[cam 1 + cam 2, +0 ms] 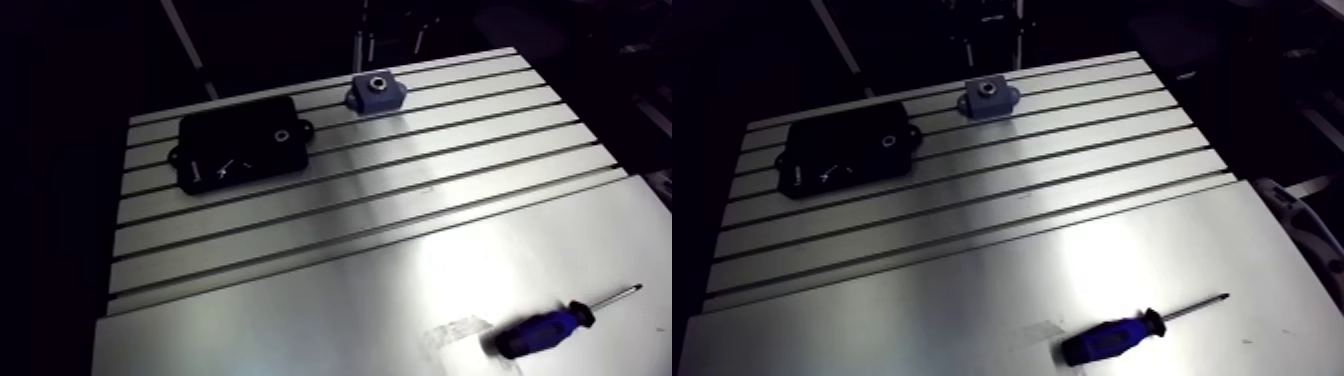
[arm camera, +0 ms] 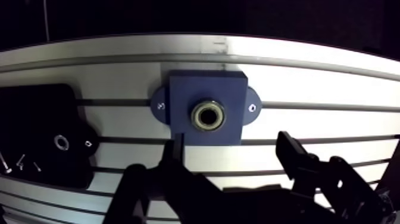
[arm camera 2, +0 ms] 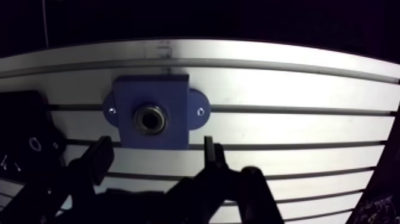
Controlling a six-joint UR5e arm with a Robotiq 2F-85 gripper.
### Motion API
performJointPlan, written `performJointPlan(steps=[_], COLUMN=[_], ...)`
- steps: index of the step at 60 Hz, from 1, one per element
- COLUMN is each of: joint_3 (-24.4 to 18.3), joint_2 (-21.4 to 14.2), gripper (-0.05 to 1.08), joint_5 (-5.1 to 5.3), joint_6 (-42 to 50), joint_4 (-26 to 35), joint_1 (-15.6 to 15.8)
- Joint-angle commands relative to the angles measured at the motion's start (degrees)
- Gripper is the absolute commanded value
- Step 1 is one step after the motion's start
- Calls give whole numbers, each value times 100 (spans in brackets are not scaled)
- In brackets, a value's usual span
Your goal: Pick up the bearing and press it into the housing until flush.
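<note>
Wrist view: the black plate (image 2: 36, 119) left of the blue housing (image 2: 226, 89) runs out of the picture, and the small pieces (image 2: 21, 162) on it are loose screws and a ring. The end effector (image 2: 232, 149) shows as 2 dark fingers (image 2: 177, 156), their bases cut off, and 1 tip covers the housing's near edge. Whether the bearing (image 2: 196, 115) sits flush cannot be told. Arm view: the screwdriver (image 1: 545, 330) is blurred at its handle, and the bench (image 1: 300, 300) is cut off at its near edge.

Readable text: none in any view
Flat black plastic box (image 1: 240, 143): loose screws and a ring on top, not markings
Blue plastic block housing (image 2: 207, 113): no legible marking
</note>
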Motion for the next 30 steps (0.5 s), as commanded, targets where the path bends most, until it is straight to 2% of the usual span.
performJointPlan(steps=[1, 7, 30], joint_3=[9, 54, 46], joint_2=[-16, -15, 38], gripper=[102, 104, 107], joint_5=[20, 45, 30], joint_6=[-65, -331, -269], joint_4=[34, 19, 35], joint_1=[-6, 55, 75])
